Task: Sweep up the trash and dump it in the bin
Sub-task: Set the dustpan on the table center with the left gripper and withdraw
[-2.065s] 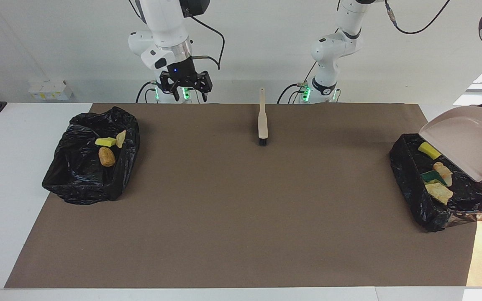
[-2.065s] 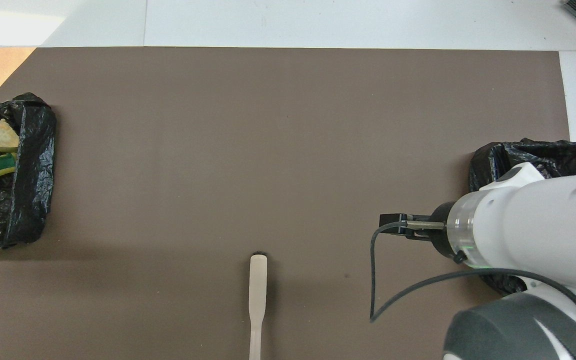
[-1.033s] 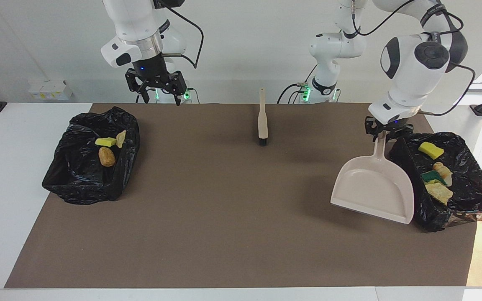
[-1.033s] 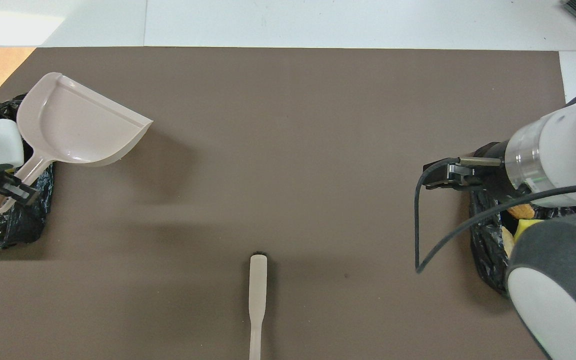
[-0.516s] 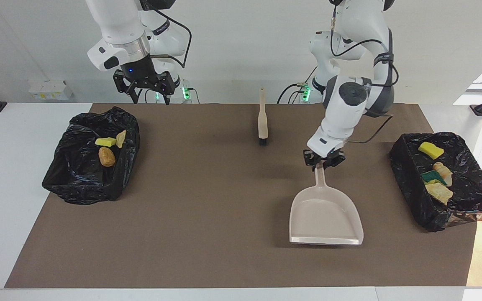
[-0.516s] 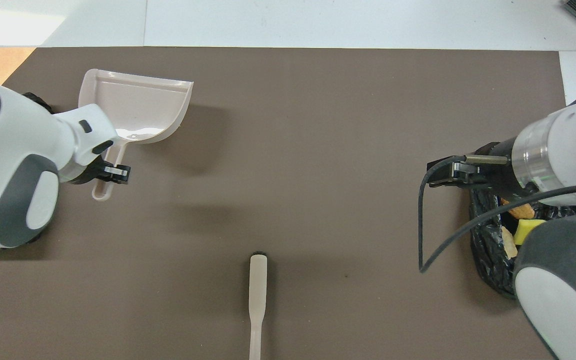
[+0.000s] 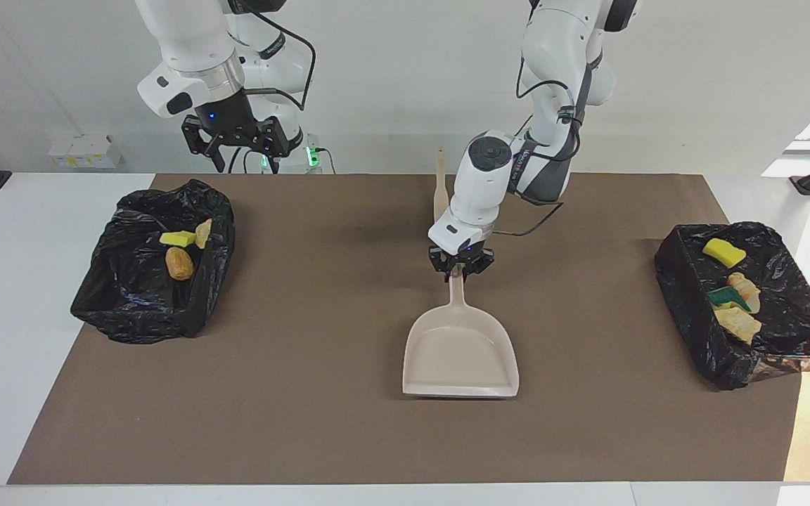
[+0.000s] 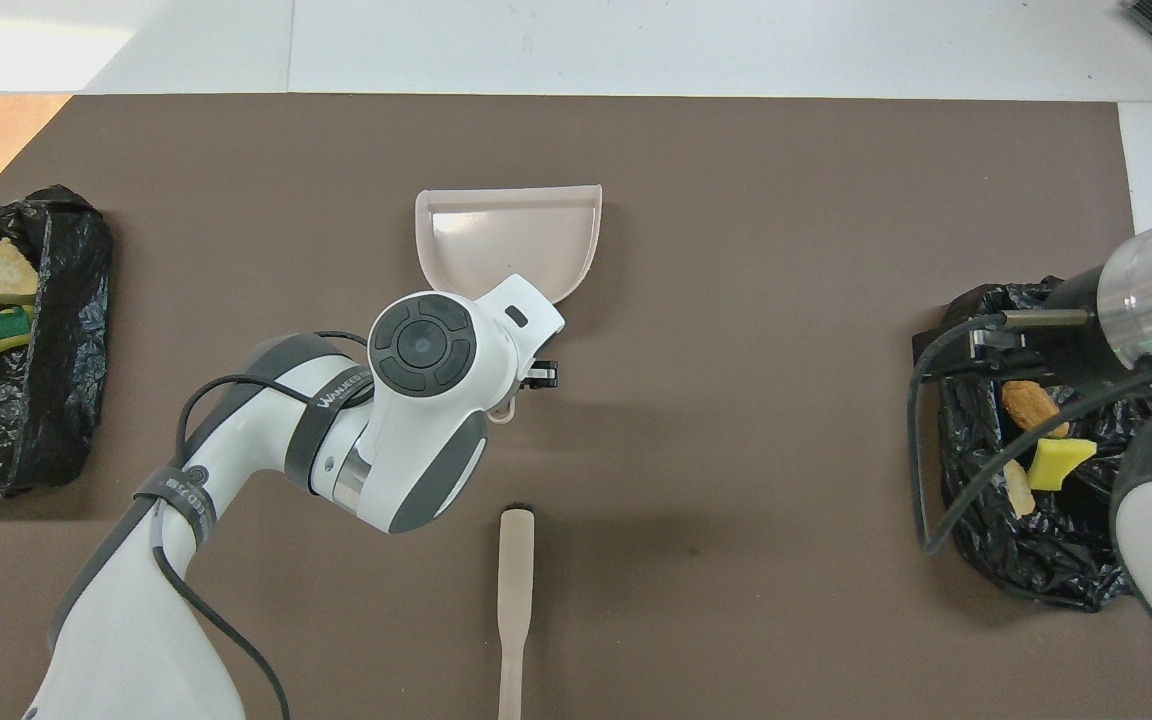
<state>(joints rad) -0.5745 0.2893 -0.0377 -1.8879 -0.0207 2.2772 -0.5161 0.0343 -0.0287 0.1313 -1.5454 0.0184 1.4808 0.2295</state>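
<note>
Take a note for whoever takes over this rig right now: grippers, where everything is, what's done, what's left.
Left gripper: at the handle of the dustpan, which lies empty mid-mat.
Right gripper: open, empty, waiting up over the edge of the right-end bin.
Trash: three pieces in the right-end bin, four in the left-end bin; none shows on the mat.
Brush: flat on the mat, nearer to the robots than the dustpan.
Done: sweeping and dumping, by the look of it.
Left: probably only to leave the dustpan and pull the left arm back.
</note>
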